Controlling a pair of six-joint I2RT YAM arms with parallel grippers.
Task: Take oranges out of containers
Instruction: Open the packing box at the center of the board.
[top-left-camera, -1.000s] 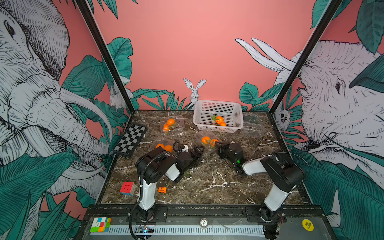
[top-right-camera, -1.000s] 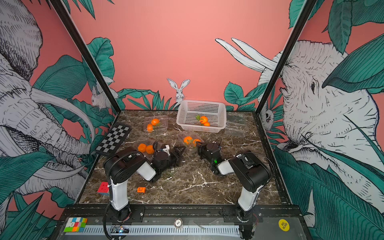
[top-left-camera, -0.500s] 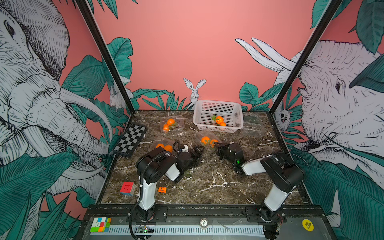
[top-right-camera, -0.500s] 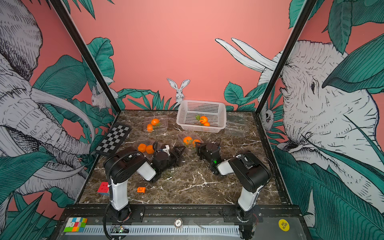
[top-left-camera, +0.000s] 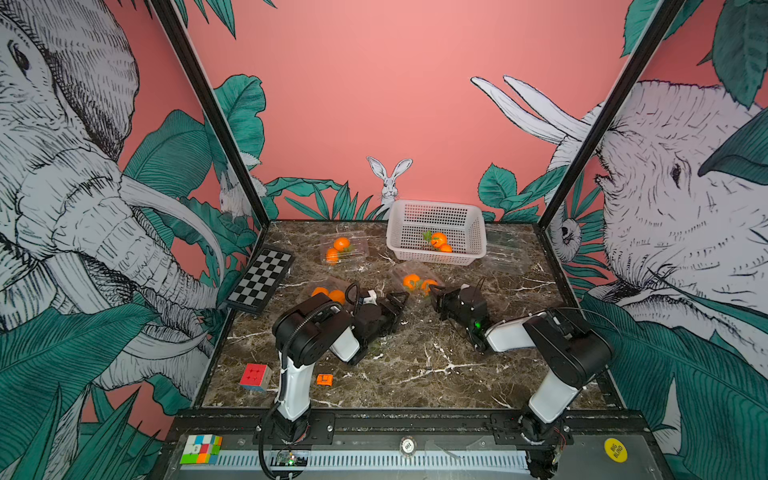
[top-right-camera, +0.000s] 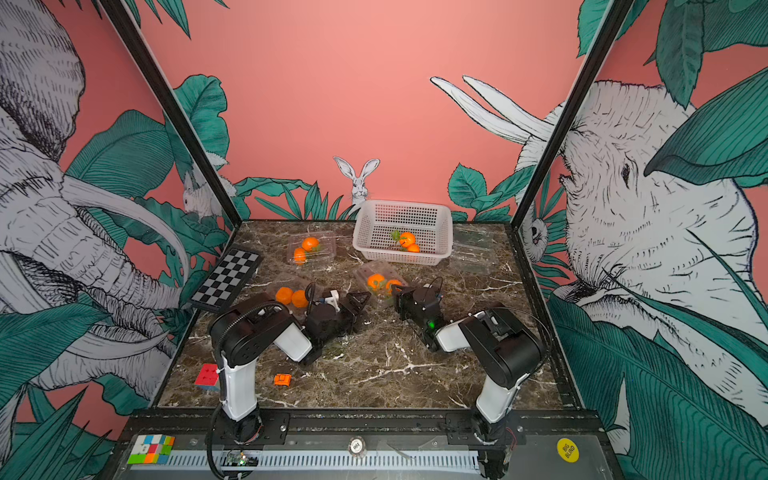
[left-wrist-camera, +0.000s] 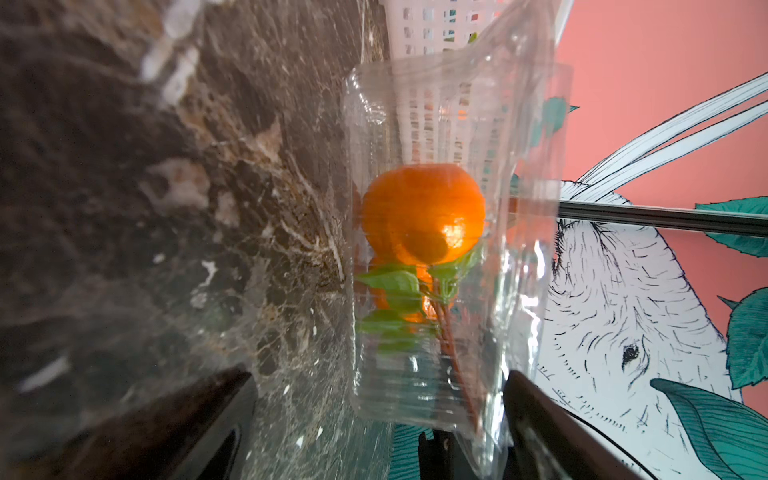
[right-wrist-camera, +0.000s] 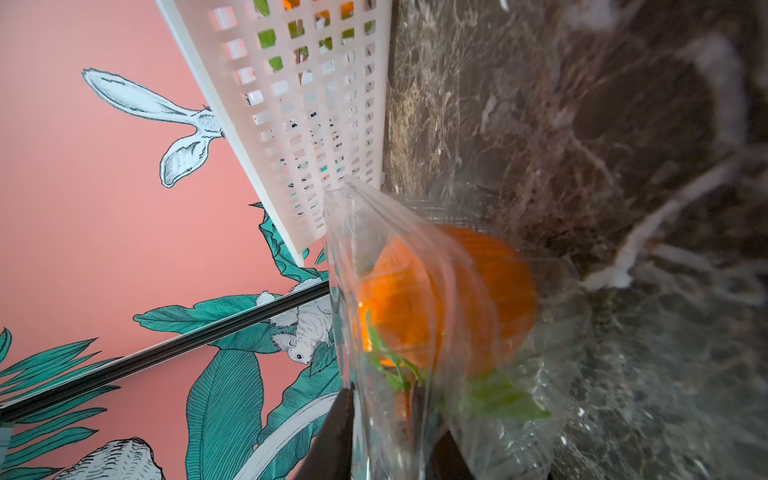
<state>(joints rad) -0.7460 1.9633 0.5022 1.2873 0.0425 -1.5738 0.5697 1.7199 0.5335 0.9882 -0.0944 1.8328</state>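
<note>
Clamshell container (top-left-camera: 417, 277) mid-table, just near of white basket (top-left-camera: 436, 205), two oranges (top-left-camera: 411, 281) inside. Thin lid flap (right-wrist-camera: 365, 232) between part-open fingers of right gripper (top-left-camera: 434, 292); left gripper (top-left-camera: 400, 298) spread wide, empty, at its left. Plastic light, flimsy, slippery; grip orange round firm middle, not leaves.

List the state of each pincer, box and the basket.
Middle box: lid partly lifted, two oranges inside.
Left pincer: open, at the middle box's end.
Right pincer: part open, at the lid.
Far-left box: two oranges inside.
Near-left box: two oranges inside.
Right box: empty.
Basket: two oranges inside.
</note>
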